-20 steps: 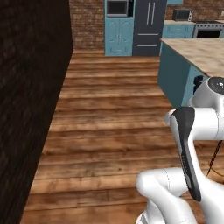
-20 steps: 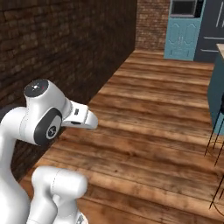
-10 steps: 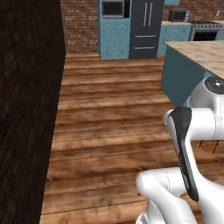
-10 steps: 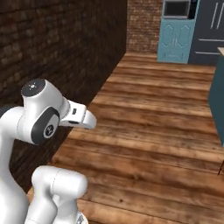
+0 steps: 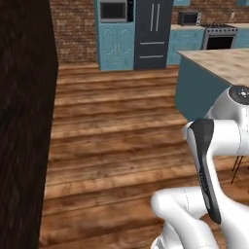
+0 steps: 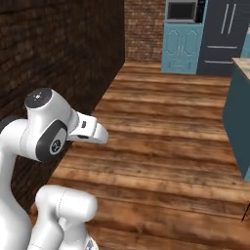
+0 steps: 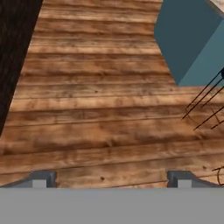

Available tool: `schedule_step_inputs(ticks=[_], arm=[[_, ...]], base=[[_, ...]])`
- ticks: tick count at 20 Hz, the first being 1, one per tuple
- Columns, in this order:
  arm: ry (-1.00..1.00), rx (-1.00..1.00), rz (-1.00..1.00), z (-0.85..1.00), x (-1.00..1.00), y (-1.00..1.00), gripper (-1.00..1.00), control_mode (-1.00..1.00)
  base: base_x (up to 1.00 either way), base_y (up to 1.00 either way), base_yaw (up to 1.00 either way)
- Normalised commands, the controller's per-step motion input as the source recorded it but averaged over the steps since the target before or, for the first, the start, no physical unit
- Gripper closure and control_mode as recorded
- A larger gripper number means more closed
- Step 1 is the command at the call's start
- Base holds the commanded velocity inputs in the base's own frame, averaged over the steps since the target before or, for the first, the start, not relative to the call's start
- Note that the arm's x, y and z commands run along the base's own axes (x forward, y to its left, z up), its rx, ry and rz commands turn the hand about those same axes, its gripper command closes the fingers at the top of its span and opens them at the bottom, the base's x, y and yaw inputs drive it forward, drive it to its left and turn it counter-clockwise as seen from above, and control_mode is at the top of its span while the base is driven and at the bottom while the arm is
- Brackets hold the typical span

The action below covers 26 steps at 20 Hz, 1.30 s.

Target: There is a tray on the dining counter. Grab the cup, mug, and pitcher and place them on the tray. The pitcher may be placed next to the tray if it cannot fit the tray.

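Wooden plank floor (image 7: 96, 109) – end effector (image 7: 111, 178) spread wide

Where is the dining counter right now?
The dining counter stands at the right edge of the left base view, its beige top on a teal base, ahead of the arm across the wooden floor and before the far teal cabinets.
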Motion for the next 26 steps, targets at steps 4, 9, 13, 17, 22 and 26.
schedule_step_inputs(ticks=[4, 9, 13, 17, 22, 26], arm=[[0.0, 0.0, 0.0, 0.0, 0.0, 0.0, -1.0, 1.0], [0.0, 0.0, 0.0, 0.0, 0.0, 0.0, -1.0, 1.0], [0.0, 0.0, 0.0, 0.0, 0.0, 0.0, -1.0, 1.0], [0.0, 0.0, 0.0, 0.0, 0.0, 0.0, -1.0, 1.0], [0.0, 0.0, 0.0, 0.0, 0.0, 0.0, -1.0, 1.0], [0.0, 0.0, 0.0, 0.0, 0.0, 0.0, -1.0, 1.0]], base=[[1.0, 0.03, -0.08], [1.0, 0.0, -0.06], [1.0, 0.0, -0.04], [1.0, 0.01, -0.02], [1.0, 0.0, -0.01], [1.0, 0.0, -0.02]])
